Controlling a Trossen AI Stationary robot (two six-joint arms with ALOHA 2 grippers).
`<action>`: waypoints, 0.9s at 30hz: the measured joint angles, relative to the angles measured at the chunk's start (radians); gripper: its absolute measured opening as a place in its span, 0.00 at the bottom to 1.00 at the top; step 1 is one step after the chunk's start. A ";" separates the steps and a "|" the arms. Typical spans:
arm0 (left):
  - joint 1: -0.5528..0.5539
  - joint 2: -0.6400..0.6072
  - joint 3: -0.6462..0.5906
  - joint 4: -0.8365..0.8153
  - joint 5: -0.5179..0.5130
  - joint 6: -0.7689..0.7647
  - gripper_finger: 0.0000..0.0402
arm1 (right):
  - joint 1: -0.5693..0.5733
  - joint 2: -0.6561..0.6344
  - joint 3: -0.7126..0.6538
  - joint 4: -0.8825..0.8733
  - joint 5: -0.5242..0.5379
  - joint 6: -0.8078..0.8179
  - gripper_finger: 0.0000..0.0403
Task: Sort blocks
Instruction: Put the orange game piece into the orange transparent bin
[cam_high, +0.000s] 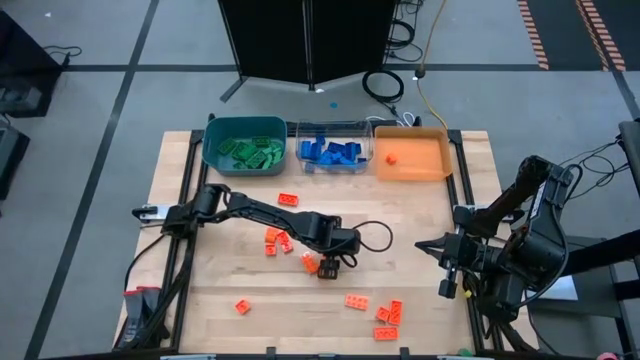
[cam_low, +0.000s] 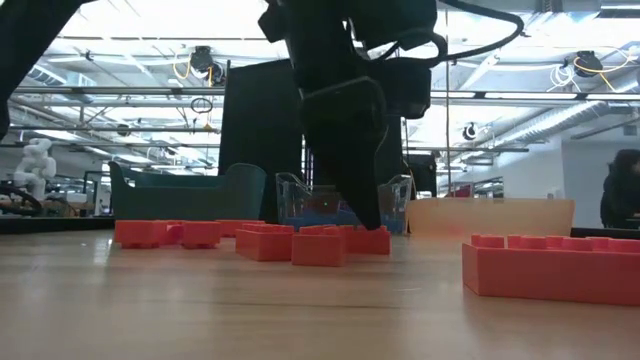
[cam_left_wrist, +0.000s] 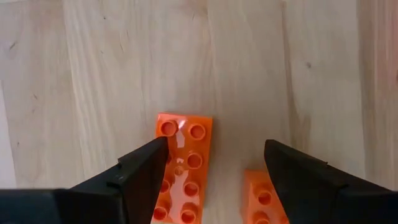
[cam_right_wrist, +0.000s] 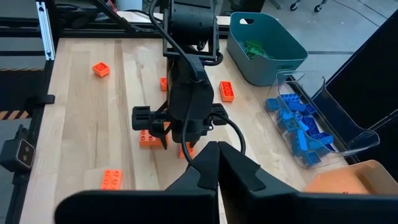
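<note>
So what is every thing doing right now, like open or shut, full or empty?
Left tool: open, down over an orange brick, not gripping it.
Right tool: shut, holding nothing, waiting at the table's right edge.
Teal bin: holds green bricks.
Clear bin: holds blue bricks.
Orange bin: one orange brick inside.
Loose orange bricks: lying scattered on the table, unsorted.

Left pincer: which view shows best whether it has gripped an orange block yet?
The left wrist view: the left pincer stands open, one finger over an orange block, nothing clamped. The high view shows it from above, fingers hidden. The low view shows only a dark silhouette; the right wrist view shows its back.
</note>
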 joint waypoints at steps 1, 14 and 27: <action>0.000 0.000 0.004 -0.001 0.000 0.004 0.69 | 0.000 0.000 0.000 0.000 0.000 0.003 0.00; 0.001 -0.029 0.007 -0.039 -0.047 0.044 0.69 | 0.000 0.000 0.000 -0.017 0.004 0.007 0.00; 0.041 -0.024 -0.012 0.018 -0.073 0.019 0.69 | 0.000 0.000 0.000 -0.039 0.000 0.033 0.00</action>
